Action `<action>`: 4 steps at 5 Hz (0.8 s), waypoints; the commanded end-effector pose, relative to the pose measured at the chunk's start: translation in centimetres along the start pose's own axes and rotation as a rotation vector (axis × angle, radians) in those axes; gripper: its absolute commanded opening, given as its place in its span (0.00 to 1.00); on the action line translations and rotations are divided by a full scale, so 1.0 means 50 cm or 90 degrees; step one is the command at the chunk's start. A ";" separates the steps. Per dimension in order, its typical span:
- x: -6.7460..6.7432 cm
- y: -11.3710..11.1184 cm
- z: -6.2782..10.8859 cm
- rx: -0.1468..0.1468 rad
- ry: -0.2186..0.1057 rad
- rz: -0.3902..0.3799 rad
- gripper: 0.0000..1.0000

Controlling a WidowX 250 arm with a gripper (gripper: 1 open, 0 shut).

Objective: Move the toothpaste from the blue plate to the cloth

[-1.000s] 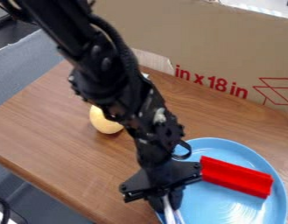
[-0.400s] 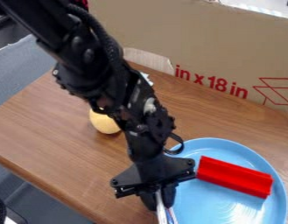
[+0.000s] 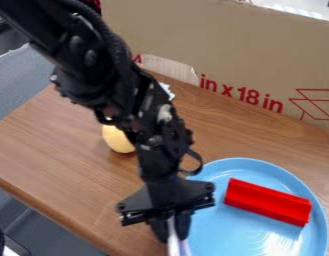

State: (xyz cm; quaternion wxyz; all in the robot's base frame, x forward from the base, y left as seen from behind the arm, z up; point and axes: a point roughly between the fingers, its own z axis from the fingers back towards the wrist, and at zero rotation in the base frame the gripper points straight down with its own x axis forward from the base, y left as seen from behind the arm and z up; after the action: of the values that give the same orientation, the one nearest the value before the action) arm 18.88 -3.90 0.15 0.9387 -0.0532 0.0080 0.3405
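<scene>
The light-blue plate [image 3: 267, 232] lies at the lower right of the wooden table. Over its left rim hangs my black gripper [image 3: 172, 226], pointing down. It is shut on the toothpaste [image 3: 179, 244], a thin white tube that dangles below the fingers and runs off the bottom edge of the view. The tube looks lifted off the plate. The cloth is mostly hidden behind the arm.
A red rectangular block [image 3: 270, 200] rests on the plate's right half. A yellow ball [image 3: 119, 139] sits on the table behind the arm, partly covered by it. A large cardboard box [image 3: 247, 60] stands along the back. The table's front edge runs along the lower left.
The arm has swung left, carrying the gripper and the white tube from inside the plate toward its left rim. The red block and the ball have not moved.
</scene>
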 end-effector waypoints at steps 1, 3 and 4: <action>0.002 -0.004 0.012 -0.036 -0.009 0.004 0.00; 0.049 0.009 0.083 -0.063 -0.014 0.045 0.00; 0.039 -0.008 0.089 -0.055 -0.013 0.045 0.00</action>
State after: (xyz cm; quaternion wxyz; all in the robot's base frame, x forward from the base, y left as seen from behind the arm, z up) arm 19.88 -2.40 5.02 0.9221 -0.0820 0.0098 0.3780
